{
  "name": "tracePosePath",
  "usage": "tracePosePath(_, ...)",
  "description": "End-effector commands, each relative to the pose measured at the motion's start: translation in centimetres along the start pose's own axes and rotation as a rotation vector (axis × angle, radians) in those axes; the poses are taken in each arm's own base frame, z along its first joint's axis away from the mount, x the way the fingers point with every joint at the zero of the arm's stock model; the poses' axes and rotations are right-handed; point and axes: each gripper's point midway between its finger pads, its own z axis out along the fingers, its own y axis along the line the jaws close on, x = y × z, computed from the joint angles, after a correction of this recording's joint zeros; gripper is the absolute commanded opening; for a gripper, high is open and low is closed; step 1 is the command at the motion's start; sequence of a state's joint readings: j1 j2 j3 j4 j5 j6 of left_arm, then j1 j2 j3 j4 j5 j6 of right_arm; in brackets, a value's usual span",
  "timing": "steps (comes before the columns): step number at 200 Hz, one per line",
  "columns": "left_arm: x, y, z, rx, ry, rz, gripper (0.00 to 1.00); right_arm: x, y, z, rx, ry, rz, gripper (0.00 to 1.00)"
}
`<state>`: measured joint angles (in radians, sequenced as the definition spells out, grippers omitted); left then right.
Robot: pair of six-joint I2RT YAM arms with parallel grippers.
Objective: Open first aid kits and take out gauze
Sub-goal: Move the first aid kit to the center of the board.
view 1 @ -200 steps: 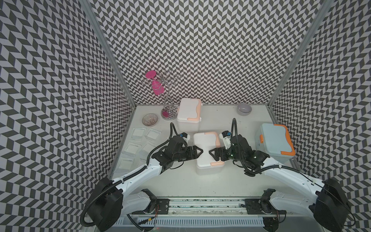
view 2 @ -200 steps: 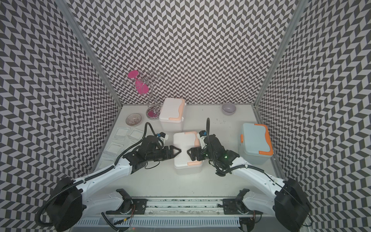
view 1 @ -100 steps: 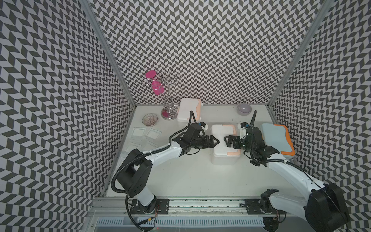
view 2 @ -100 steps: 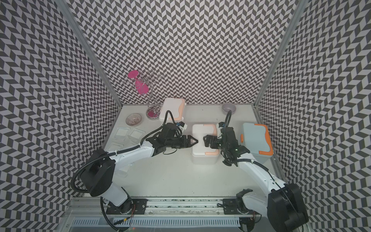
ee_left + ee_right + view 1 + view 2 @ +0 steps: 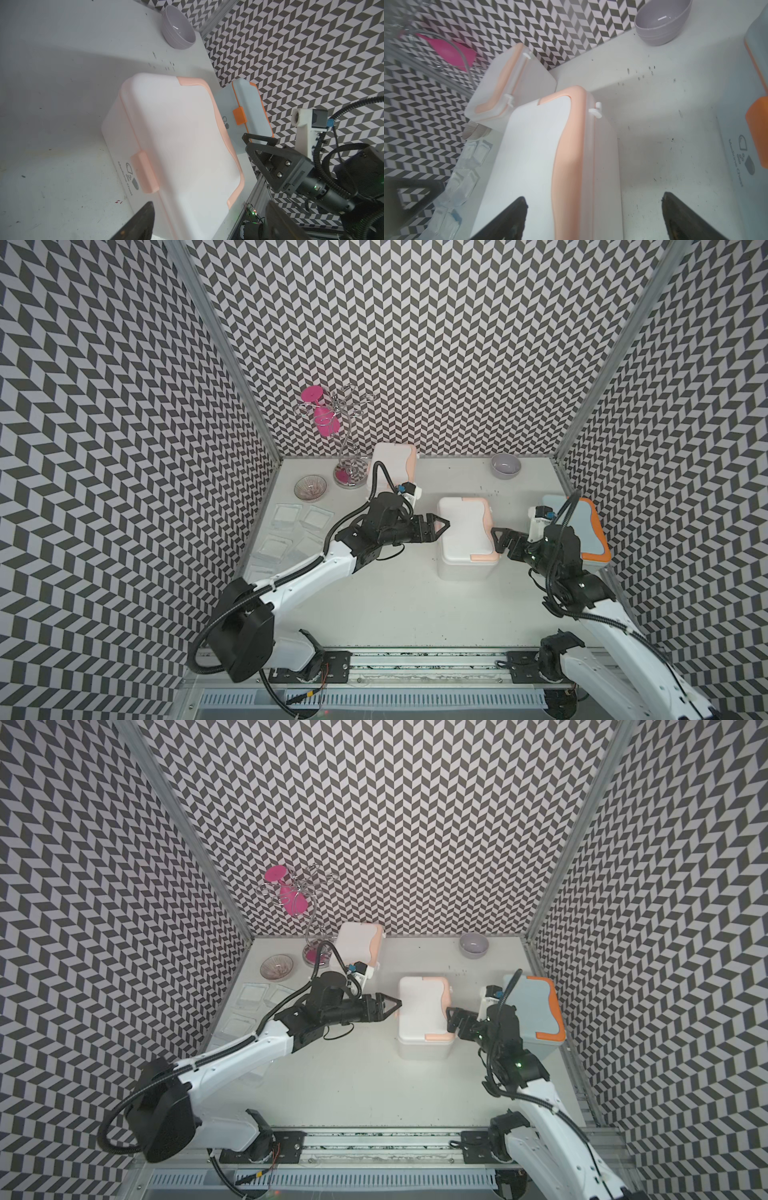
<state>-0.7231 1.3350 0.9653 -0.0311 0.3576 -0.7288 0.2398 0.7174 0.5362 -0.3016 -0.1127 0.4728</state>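
Observation:
Three first aid kits stand with lids shut: a white and peach one (image 5: pixel 465 537) mid-table, another (image 5: pixel 392 462) at the back, and a pale blue one with orange trim (image 5: pixel 582 526) at the right. My left gripper (image 5: pixel 440 526) is open at the middle kit's left side, and that kit (image 5: pixel 180 141) reaches in between its fingers (image 5: pixel 141 222). At the same kit's right side my right gripper (image 5: pixel 498 539) is open, over the peach-trimmed edge (image 5: pixel 571 155). Several gauze pads (image 5: pixel 286 516) in clear wrappers lie along the table's left side.
A grey bowl (image 5: pixel 505 466) sits at the back right. A ribbed glass bowl (image 5: pixel 311 488) and a wire stand with a pink glass (image 5: pixel 347 448) are at the back left. Patterned walls close in three sides.
The middle kit has shifted back and to the right from the front centre, with both arms alongside it. In the last half second the right gripper has drawn slightly away from it.

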Motion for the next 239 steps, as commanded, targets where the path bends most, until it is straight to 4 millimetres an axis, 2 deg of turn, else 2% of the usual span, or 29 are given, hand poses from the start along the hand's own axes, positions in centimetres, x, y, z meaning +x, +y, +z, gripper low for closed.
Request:
tracePosePath(1,-0.1,1.1,-1.7,-0.068,-0.046,0.013,0.84,1.0,1.3,-1.4,-0.069,0.047,0.058,0.87)
tracePosePath(26,0.1,1.5,-3.1,-0.095,-0.066,0.017,0.84,1.9,2.6,-3.8,-0.148,0.064,0.095,0.72)
tracePosePath(44,0.4,1.9,-3.5,-0.102,-0.064,0.013,0.84,3.8,3.0,-4.2,-0.209,0.104,0.135,0.49)
tracePosePath(55,0.5,2.1,-3.9,-0.107,-0.067,0.012,0.84,4.9,3.1,-4.2,-0.224,0.152,0.146,0.41)
tracePosePath(87,0.8,2.9,-4.9,-0.120,-0.078,0.001,0.84,6.9,3.0,-4.3,-0.235,0.237,0.141,0.40)
tracePosePath(121,0.7,3.7,-5.7,-0.128,-0.089,-0.011,0.84,8.8,2.9,-2.6,-0.272,0.296,0.149,0.42)
tracePosePath(143,0.6,3.9,-6.4,-0.136,-0.101,-0.013,0.84,7.5,2.5,-0.9,-0.246,0.248,0.129,0.44)
tracePosePath(190,0.8,4.1,-7.4,-0.150,-0.111,-0.013,0.84,3.7,3.7,3.6,-0.268,0.167,0.099,0.45)
tracePosePath(239,0.7,4.4,-8.3,-0.170,-0.131,-0.008,0.84,2.2,3.7,9.3,-0.236,0.193,0.082,0.46)
